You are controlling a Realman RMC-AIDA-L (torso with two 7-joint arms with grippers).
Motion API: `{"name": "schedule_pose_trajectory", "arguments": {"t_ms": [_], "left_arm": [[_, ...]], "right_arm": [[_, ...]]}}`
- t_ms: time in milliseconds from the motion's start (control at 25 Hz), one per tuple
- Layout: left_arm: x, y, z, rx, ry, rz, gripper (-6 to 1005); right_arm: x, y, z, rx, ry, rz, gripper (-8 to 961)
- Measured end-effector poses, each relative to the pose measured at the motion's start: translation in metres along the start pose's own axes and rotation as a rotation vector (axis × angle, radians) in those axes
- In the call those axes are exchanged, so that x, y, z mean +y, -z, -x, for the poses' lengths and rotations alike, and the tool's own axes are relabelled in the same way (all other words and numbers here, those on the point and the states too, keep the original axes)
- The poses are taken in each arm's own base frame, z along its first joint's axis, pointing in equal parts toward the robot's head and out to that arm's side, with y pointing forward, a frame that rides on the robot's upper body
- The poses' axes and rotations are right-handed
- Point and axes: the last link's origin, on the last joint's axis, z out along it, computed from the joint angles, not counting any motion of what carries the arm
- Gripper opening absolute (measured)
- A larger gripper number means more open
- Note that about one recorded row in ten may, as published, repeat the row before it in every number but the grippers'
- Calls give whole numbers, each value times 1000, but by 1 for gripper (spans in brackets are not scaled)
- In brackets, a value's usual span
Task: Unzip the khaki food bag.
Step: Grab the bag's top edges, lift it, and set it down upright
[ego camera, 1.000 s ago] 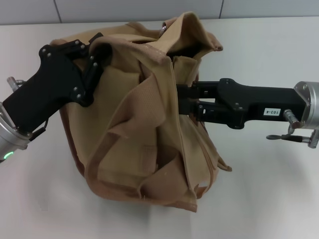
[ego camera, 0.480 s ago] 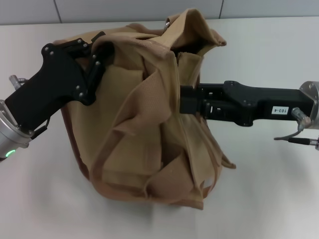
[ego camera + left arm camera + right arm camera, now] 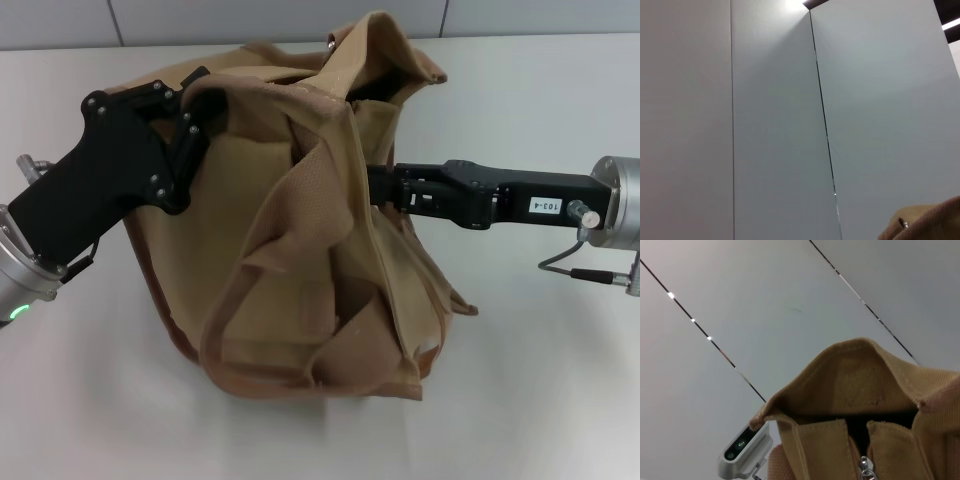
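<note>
The khaki food bag stands crumpled in the middle of the white table, its webbing handles slumped over the front. My left gripper is shut on the bag's brown-trimmed top corner at the far left and holds it up. From the right, my right gripper reaches level into a fold on the bag's right side, and the fabric hides its tips. The right wrist view shows the bag's opened top flap and the silver zipper pull right at the gripper's end. A scrap of bag shows in the left wrist view.
Grey wall panels rise behind the table's far edge. Bare tabletop lies to the bag's right and in front of it. A grey part of the left arm shows beyond the bag in the right wrist view.
The right gripper has turned at the wrist and drawn slightly right and up, dragging the fold with it. The bag's lower part has swung and settled; the left gripper has held still.
</note>
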Motion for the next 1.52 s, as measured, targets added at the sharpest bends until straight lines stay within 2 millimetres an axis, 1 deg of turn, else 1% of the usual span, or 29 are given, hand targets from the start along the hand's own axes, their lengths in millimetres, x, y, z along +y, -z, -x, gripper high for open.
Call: {"name": "schedule_pose_trajectory", "arguments": {"t_ms": [40, 240, 520, 920, 1240, 1440, 1520], "left_arm": [[0, 0, 0, 0, 0, -1, 65], [0, 1, 0, 0, 0, -2, 65], [0, 0, 0, -1, 1, 0, 65], [0, -2, 0, 1, -1, 7, 66], [0, -3, -1, 4, -1, 11, 66], [1, 0, 0, 3, 1, 8, 66], [1, 0, 0, 2, 1, 6, 66]], "right_arm": [[0, 0, 0, 1, 0, -1, 445], [1, -3, 1, 14, 3, 9, 329], [6, -8, -1, 50, 5, 52, 313], [10, -8, -1, 54, 3, 86, 261], [13, -10, -2, 54, -9, 102, 174], [14, -8, -4, 52, -13, 107, 64], [14, -7, -4, 48, -13, 108, 58]]}}
